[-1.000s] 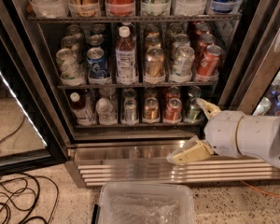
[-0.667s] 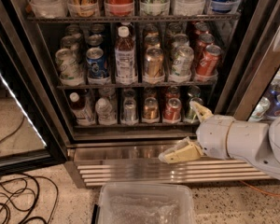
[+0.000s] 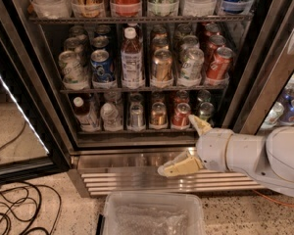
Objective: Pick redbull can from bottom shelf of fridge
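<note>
**A:** Which step is in hand here?

**B:** I judge it is the approach, and the grasp is not yet begun. The gripper (image 3: 175, 144) hangs before the fridge (image 3: 112, 159), at about 4 o'clock in the view, just over the base grille (image 3: 127, 181). Its fingers (image 3: 179, 166) are spread wide, and nothing is between them.

**A:** And where is the redbull can (image 3: 136, 115)?

**B:** It stands upright on the bottom shelf (image 3: 122, 130), at about 10 o'clock from the gripper and apart from it. Just beside it, at its 3 o'clock, is the gold-copper can (image 3: 159, 114), and then the red can (image 3: 180, 115).

**A:** What does the next move call for?

**B:** I think the gripper must rise and go left, then enter the shelf straight. The fingers should pass on both sides of the slim can without pushing its neighbours. The rack is short, so there is little room above.
</note>
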Motion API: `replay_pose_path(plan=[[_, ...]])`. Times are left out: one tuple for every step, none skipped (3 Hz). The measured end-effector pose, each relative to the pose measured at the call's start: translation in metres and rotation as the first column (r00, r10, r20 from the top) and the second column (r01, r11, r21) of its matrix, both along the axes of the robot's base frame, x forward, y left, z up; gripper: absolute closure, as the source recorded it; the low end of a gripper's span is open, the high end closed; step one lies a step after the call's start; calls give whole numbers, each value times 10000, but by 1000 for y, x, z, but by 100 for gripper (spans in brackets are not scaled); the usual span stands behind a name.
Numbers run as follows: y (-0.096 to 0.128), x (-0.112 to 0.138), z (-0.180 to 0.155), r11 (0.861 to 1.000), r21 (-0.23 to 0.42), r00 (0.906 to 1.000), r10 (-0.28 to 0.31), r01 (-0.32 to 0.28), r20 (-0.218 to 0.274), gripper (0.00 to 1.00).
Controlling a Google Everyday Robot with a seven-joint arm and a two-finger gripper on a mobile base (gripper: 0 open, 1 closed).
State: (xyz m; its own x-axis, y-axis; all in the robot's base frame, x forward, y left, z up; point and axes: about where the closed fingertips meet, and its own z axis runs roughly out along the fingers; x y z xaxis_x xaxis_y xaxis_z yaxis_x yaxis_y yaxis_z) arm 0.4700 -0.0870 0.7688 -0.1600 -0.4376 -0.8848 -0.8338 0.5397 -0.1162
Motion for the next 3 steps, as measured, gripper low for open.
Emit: replay_pose_path(plan=[[15, -1, -11, 9992, -71, 9991, 386, -387, -180, 0], [15, -1, -11, 9992, -69, 9991, 384, -385, -178, 0], [24, 2, -16, 9994, 346, 9996, 13, -23, 287, 0]])
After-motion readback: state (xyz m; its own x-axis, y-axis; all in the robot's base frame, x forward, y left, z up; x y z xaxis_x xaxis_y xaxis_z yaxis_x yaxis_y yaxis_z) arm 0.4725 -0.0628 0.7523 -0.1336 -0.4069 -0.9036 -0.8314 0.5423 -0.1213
